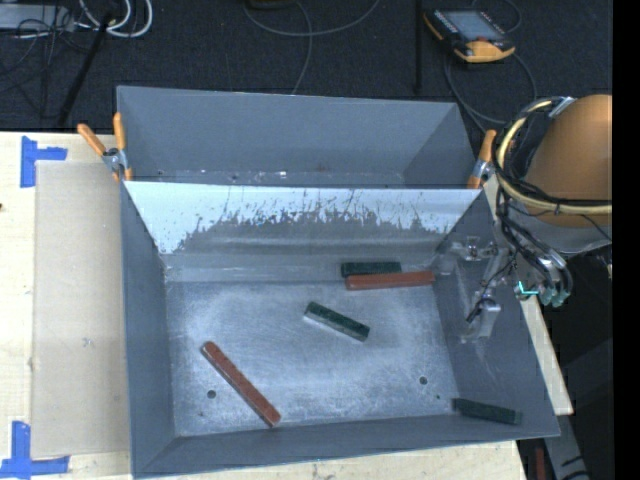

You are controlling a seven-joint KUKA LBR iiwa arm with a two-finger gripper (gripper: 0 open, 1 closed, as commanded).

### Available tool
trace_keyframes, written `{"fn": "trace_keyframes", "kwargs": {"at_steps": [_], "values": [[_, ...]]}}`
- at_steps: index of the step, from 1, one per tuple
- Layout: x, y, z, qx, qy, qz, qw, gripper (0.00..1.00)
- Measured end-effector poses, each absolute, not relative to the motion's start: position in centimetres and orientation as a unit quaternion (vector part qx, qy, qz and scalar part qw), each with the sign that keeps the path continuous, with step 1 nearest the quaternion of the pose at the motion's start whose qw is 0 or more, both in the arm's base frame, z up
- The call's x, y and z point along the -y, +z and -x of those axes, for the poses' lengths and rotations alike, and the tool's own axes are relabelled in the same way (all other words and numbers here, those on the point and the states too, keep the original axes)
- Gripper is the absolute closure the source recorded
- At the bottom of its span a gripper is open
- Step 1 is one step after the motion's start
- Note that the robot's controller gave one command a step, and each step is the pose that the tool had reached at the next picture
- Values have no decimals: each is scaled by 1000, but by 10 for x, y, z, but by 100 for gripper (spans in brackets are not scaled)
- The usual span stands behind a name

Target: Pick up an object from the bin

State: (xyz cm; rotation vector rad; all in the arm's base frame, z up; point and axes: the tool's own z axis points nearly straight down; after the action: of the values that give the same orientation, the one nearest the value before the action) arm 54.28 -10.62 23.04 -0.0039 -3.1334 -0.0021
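Though whether it is spread or pressed together cannot be told, claw (478, 318): low over the right slope of the bin (300, 158).
Nearest: red-brown bar (390, 280), flat and slim, at the floor's back, right end near the claw.
Just behind it: dark green bar (370, 267).
Count: three green bars, two red-brown.
Others: middle green bar (337, 321), tilted; long red-brown bar (240, 383), diagonal, front left; corner green bar (487, 411), on the right wall.
Material: perhaps painted wood; bin grey metal, floor scuffed.

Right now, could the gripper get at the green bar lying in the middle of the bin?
Probably yes. The green bar lies alone on the bin floor, with nothing on or against it, and only bare floor lies between it and the gripper at the right.
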Motion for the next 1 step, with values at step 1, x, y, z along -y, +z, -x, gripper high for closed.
{"fn": "trace_keyframes", "kwargs": {"at_steps": [1], "values": [[52,134,-564,1000,-2,10,4,0]]}}
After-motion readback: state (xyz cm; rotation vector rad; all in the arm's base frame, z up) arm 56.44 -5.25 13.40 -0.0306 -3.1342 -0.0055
